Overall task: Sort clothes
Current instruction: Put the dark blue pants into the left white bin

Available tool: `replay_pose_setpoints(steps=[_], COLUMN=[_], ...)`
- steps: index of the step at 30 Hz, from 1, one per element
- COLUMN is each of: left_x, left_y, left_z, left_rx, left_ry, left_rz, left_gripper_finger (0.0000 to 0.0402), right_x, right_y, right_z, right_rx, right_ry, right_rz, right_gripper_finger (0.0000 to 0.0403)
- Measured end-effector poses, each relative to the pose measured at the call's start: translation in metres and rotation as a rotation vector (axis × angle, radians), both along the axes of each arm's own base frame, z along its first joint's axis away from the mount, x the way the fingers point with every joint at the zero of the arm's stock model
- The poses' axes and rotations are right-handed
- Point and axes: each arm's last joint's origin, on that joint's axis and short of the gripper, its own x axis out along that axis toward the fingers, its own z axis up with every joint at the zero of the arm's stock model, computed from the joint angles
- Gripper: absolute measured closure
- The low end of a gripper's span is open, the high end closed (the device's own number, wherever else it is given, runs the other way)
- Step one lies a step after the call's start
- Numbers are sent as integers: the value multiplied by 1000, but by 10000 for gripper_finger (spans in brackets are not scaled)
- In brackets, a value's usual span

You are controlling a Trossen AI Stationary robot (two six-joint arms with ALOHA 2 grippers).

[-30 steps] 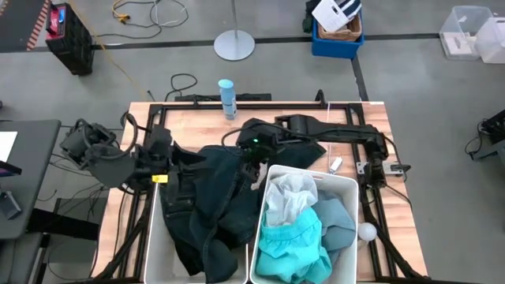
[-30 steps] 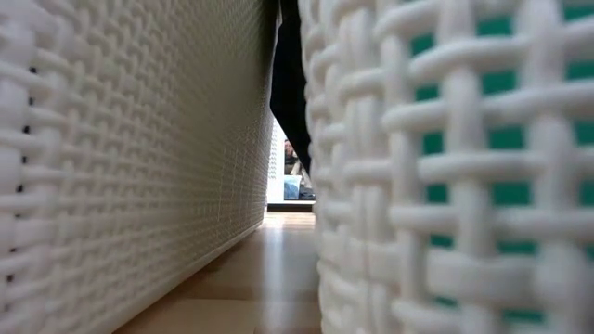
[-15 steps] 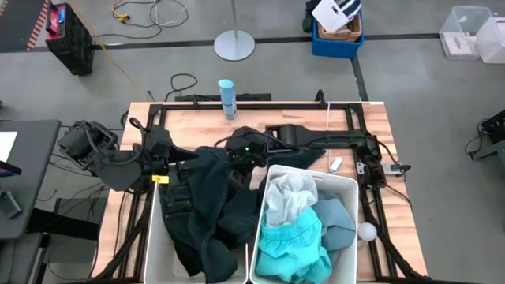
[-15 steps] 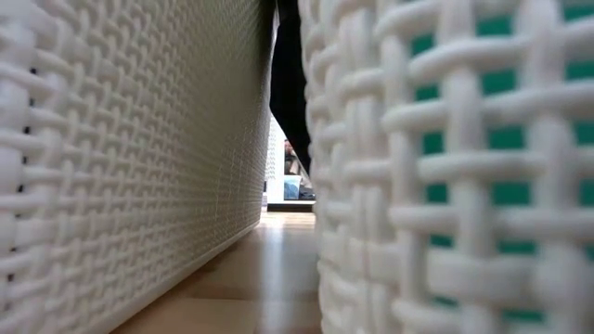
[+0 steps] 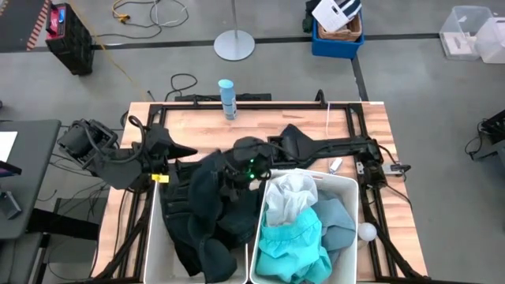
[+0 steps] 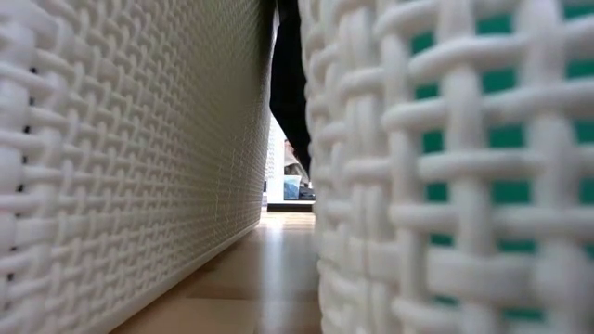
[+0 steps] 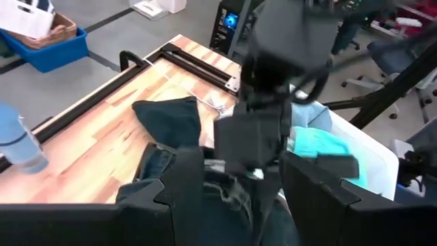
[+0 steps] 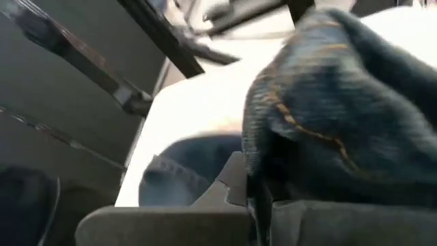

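Grey floor (image 5: 410, 79) around the table; a blue crate (image 5: 336, 38), round stand base (image 5: 234, 44), possibly cables.

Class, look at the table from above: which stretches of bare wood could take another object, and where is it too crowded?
Bare wood lies right of the blue bottle, between the far frame rail and the right arm, and in a narrow strip by the table's right edge. It is crowded around the dark clothes and the two white bins.
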Motion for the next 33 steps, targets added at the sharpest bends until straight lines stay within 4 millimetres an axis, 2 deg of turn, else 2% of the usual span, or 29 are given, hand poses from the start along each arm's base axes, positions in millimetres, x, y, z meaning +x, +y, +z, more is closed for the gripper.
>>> replay_pose_setpoints(steps=[6, 8, 11, 15, 20, 26, 28, 30, 33], left_x=[1, 2, 3, 5, 4, 15, 20, 25, 32], left_y=[5, 6, 7, 8, 8, 1, -2, -5, -8], left_z=[0, 0, -1, -3, -3, -9, -13, -16, -20], left_rx=[5, 4, 4, 1, -5, 10, 18, 26, 51], left_ry=[5, 5, 8, 15, 14, 48, 66, 89, 113], left_rz=[26, 34, 44, 53, 56, 49, 43, 36, 34], left_gripper_finger=[217, 217, 217, 217, 217, 217, 217, 217, 217], right_x=[3, 5, 4, -2, -17, -56, -69, -77, -77], right_y=[18, 22, 25, 24, 19, 10, 7, 8, 20], right_z=[-26, -33, -32, -13, 30, 82, 92, 93, 78], right_rx=[-47, -54, -53, -54, -99, -176, -189, -189, -201], right_ry=[133, 151, 145, 83, -74, -222, -224, -180, -72], right_rz=[45, 51, 58, 62, 83, 23, -11, -8, 39], right_gripper_finger=[385, 366, 319, 239, 160, 145, 145, 145, 145])
